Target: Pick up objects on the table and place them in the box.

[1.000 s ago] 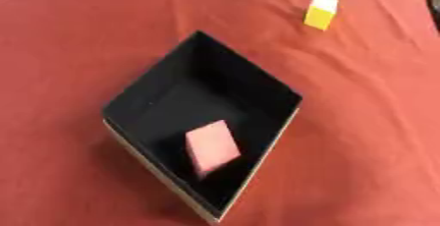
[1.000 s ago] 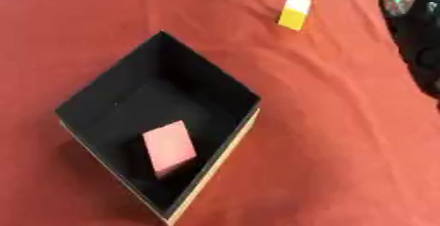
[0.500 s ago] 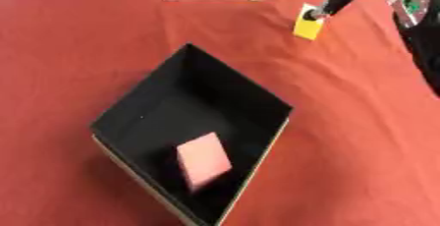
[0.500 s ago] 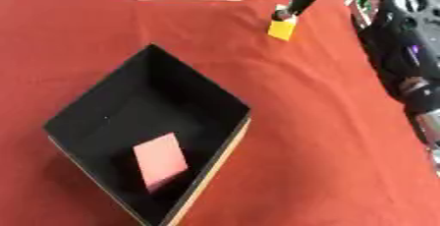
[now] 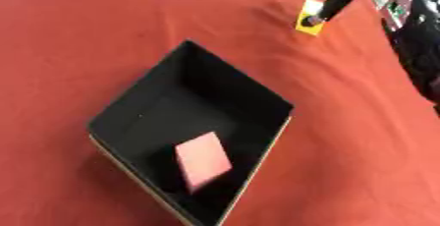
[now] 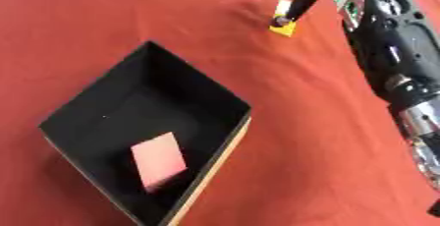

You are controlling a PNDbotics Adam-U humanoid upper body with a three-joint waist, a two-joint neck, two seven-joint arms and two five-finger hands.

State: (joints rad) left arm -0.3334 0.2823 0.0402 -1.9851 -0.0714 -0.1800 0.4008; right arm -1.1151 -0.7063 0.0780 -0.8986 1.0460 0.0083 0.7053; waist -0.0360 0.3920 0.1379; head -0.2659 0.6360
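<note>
Right hand (image 5: pixel 331 5) on yellow block (image 5: pixel 309 19), grip unclear; black box (image 5: pixel 273 94) well apart.

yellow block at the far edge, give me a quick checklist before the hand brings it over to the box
1. Right hand on the yellow block: a dark finger lies over the block, but whether it is pinched is cannot tell.
2. Block lifted off the red cloth: not yet.
3. Box open, mouth facing up: ok.
4. Room inside the box: ok, only a pink block lies near its near corner, the rest of the floor is bare.
5. Path from block to box: ok, only bare cloth between them.
6. Left hand out of the way: ok, it shows in neither view.
</note>
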